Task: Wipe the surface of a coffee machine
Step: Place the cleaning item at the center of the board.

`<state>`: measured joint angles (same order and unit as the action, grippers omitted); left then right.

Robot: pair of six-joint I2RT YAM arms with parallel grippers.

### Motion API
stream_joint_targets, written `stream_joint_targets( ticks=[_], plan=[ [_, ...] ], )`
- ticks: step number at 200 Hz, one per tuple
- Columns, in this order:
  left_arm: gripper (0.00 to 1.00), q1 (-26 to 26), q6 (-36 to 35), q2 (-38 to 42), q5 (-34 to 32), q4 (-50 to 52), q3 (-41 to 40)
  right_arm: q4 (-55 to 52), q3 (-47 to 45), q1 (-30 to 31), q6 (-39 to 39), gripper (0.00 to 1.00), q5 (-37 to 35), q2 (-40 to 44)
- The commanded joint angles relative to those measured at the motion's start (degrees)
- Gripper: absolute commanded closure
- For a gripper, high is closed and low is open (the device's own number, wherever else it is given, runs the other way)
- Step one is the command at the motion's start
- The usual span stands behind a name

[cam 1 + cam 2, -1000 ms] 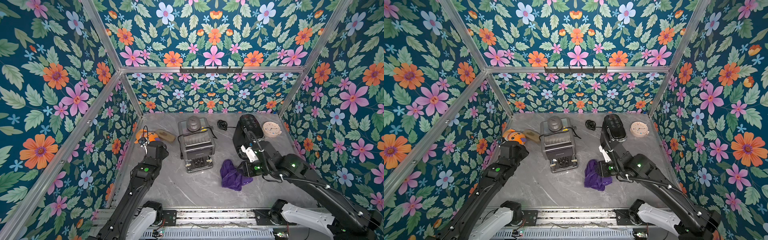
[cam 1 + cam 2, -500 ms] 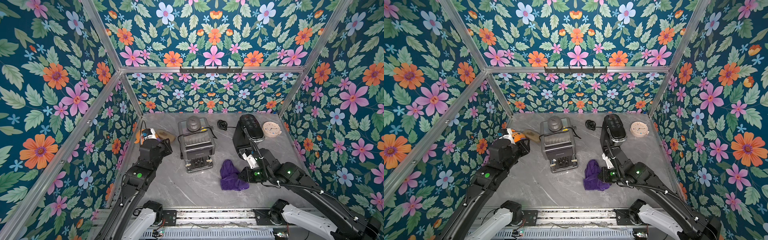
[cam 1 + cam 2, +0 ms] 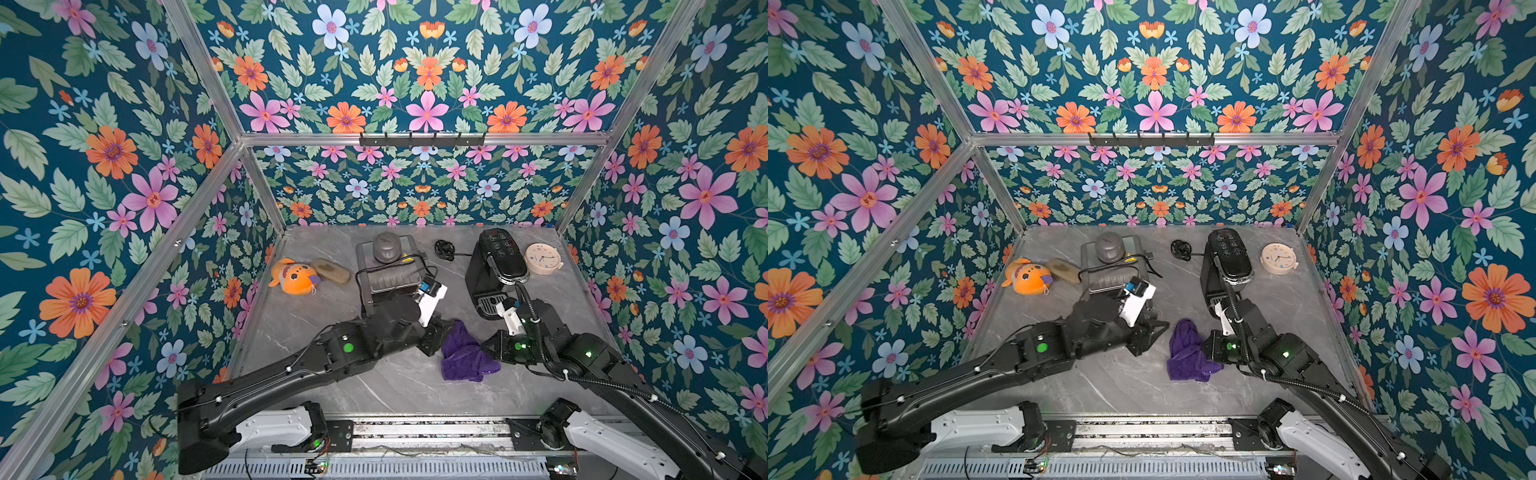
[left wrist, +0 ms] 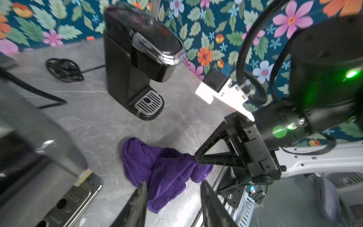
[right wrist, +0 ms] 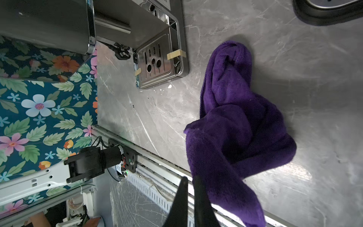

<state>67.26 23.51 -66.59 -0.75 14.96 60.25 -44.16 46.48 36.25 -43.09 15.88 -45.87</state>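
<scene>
Crumpled purple microfibre cloth (image 3: 461,357) on grey marble tabletop (image 3: 299,316), near centre, just in front of black pod coffee machine (image 3: 494,266) at far right. Right gripper (image 4: 195,157): jaws pressed together, pinching cloth's right edge. Left gripper (image 3: 1154,338): jaws spread, just left of cloth. Steel espresso machine (image 3: 390,278) far centre.
</scene>
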Motion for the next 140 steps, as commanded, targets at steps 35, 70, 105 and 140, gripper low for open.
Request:
stream_joint_targets(
  ticks=[35,70,105,140],
  plan=[
    [0.6,0.95,7.39,-9.32,5.33,-22.24,-11.28,-0.28,-1.56,0.04,-3.37,0.9,-3.29,4.63],
    [0.6,0.94,10.5,-15.33,9.8,-30.0,-13.9,-0.49,-1.36,0.05,-3.15,0.9,-3.05,4.61],
    [0.67,0.98,9.81,-22.27,13.74,-28.92,-11.41,0.56,-1.22,0.05,-3.06,0.9,-1.99,3.3],
    [0.94,0.7,11.02,-27.68,6.52,-22.85,-9.7,-0.81,0.78,0.04,-2.72,0.89,-3.44,3.82]
  ],
)
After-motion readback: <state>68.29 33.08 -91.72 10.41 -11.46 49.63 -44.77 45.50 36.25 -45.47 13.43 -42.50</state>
